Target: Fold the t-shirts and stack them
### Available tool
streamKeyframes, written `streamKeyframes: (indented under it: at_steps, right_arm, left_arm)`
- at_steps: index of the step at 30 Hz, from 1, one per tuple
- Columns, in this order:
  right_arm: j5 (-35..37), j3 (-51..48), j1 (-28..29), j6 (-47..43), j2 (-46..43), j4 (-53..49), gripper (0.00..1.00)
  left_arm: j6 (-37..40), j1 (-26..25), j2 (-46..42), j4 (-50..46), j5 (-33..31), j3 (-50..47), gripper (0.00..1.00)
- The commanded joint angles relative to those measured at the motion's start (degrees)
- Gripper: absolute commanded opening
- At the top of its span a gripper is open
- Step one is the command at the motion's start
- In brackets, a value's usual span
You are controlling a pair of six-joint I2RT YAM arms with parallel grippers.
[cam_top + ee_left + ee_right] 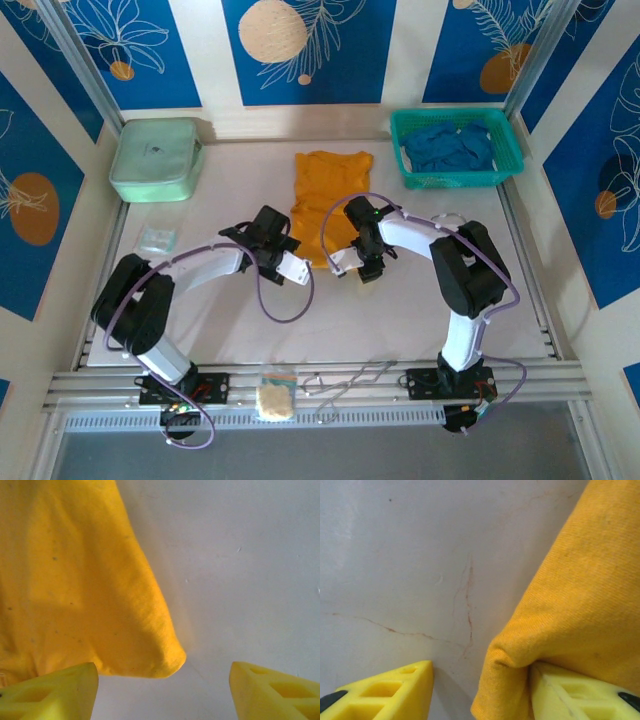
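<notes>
Status: early stage. The orange t-shirt (332, 195) lies flat on the table (400, 320) in the upper centre of the overhead frame, its near hem toward the arms. Whether its sleeves are already turned in cannot be told. The blue t-shirts (450, 148) sit bunched and unfolded in the basket (460, 180) at upper right. No folded stack is seen. The pouch (155, 158) at upper left is not part of the job.

Left gripper (164, 680): jaws open at one hem corner of the orange shirt, one finger (55, 692) at the cloth edge, nothing held. Right gripper (482, 682): jaws apart, the other hem corner bunched between them and touching the right-hand finger (580, 695), not clamped.

Assessment: a first fold of the orange shirt appears to be in preparation; the blue shirts and all stacking are not yet done
</notes>
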Motion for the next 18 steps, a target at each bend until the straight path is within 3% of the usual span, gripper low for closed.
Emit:
streamKeyframes:
  at_steps: [1, 7, 18]
  right_arm:
    - [-1.4, 0.9, -0.2, 0.2, 1.7, -0.5, 0.47]
    - [-1.7, 0.5, -0.1, 0.9, 1.9, -0.9, 0.45]
    - [-2.6, 0.2, 0.1, 1.3, 1.4, -1.6, 0.44]
  left_arm:
    - [1.2, -0.5, 2.1, -2.4, 0.9, -0.1, 0.65]
    - [0.6, -0.2, 7.2, -5.3, 0.6, 4.9, 0.61]
    - [1.2, 0.8, 12.7, -5.6, -0.7, 9.6, 0.61]
